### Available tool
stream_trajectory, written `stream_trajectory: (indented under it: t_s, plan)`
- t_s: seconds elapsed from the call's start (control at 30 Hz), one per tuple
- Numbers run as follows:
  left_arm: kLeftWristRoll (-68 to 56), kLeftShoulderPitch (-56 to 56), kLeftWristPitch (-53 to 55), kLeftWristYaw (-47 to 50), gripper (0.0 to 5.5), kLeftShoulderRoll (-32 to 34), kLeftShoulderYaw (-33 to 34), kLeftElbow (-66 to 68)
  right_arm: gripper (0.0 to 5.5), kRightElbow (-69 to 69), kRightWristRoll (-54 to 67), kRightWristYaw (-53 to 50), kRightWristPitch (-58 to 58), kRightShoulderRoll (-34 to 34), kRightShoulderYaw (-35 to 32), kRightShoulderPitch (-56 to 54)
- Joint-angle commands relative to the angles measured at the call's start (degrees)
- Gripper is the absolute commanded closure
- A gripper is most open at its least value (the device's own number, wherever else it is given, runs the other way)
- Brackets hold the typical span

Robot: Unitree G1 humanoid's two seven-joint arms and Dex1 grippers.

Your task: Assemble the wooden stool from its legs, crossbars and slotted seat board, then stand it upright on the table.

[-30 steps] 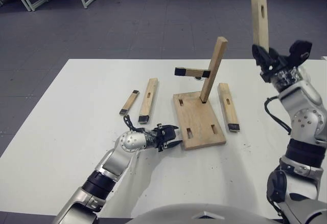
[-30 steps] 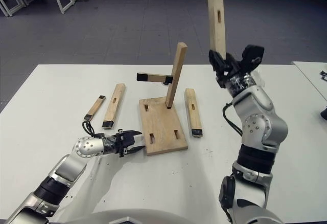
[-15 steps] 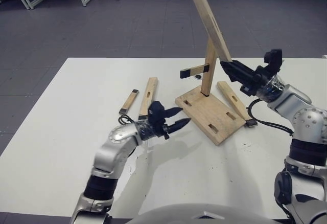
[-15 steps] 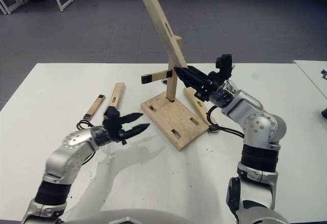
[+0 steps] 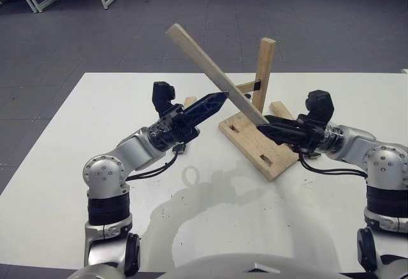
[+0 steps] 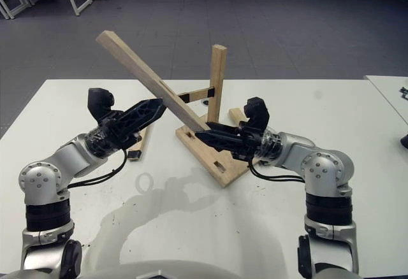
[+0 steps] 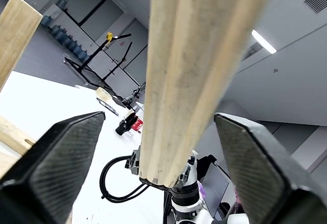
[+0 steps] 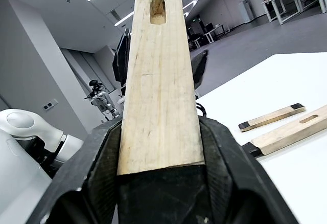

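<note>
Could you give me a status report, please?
Right claw shut on tilted leg. Left claw open, straddling it. Seat board on table, upright leg and crossbar fitted, close behind.

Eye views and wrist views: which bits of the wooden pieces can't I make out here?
Held leg: lower end buried in the right pincer, eye and right wrist views.
Its upper end: cut off by the top edge, left wrist view.
Loose leg: mostly behind the left pincer, eye views.
Seat board: right side covered by the right pincer, eye views.
</note>
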Motion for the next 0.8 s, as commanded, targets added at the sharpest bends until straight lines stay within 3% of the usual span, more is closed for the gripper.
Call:
stream_trajectory:
  t_s: [0.03, 0.3, 0.47, 0.6, 0.7, 0.8]
  plan:
    - [-3.84, -2.11, 0.59, 0.47, 1.51, 1.17, -0.23, -0.83, 3.49, -1.83, 1.0, 1.24, 0.94, -0.87, 2.04, 0.29]
    - [-2.14, -2.32, 2.15, -3.84, 2.45, 5.34, -1.24, 0.22, 3.49, -2.27, 0.63, 0.41, 1.19, -0.85, 2.39, 1.17]
    - [1.3, -4.17, 1.0, -4.17, 3.34, 5.84, -1.25, 3.59, 3.49, -2.39, -0.06, 0.0, 1.16, -1.02, 3.04, 1.29]
    - [3.12, -5.08, 0.33, -4.2, 3.35, 5.71, -0.39, 6.34, 3.49, -2.31, -1.26, 0.54, 0.55, -1.89, 4.16, 1.29]
    - [5.8, -5.72, -1.28, -5.06, 3.4, 6.31, 1.13, 8.66, 2.72, -2.58, -4.25, 1.57, -1.45, -4.21, 5.66, 2.14]
    - [14.27, -6.63, -7.03, -7.14, 3.42, 6.71, 1.9, 11.67, 2.48, -1.58, -15.11, 5.04, -9.21, -10.92, 10.74, 5.18]
